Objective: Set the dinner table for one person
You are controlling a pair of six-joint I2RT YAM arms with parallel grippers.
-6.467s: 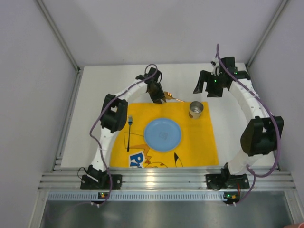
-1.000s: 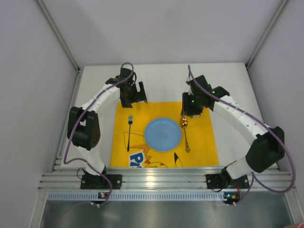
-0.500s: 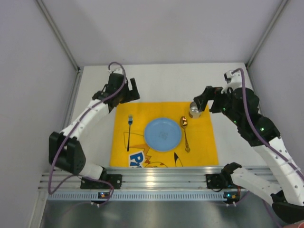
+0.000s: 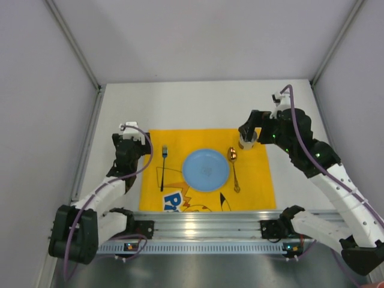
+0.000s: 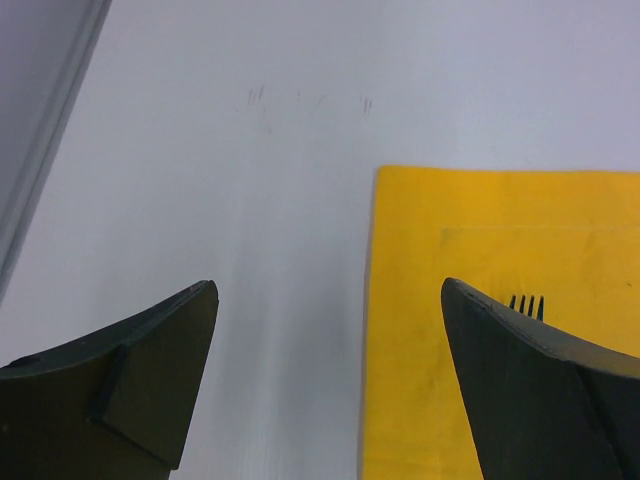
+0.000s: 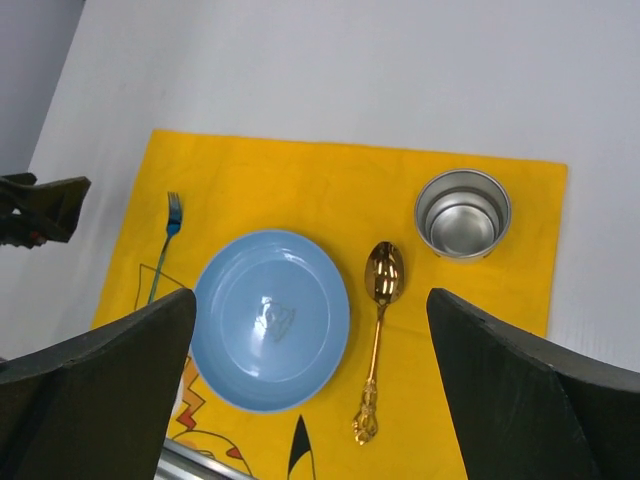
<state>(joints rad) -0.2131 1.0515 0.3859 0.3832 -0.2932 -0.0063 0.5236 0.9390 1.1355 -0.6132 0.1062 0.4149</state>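
Left hand (image 5: 325, 285) has drawn back, gaping empty like right hand (image 6: 310, 292) (whose camera shows cup (image 6: 462, 213) whole).

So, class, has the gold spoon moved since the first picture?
Yes. The gold spoon left the far edge of the yellow placemat and lies right of the blue plate.

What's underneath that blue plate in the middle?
The blue plate sits on the yellow placemat, which lies on the white table. The plate covers the middle of the mat's cartoon print, so that part cannot be seen.
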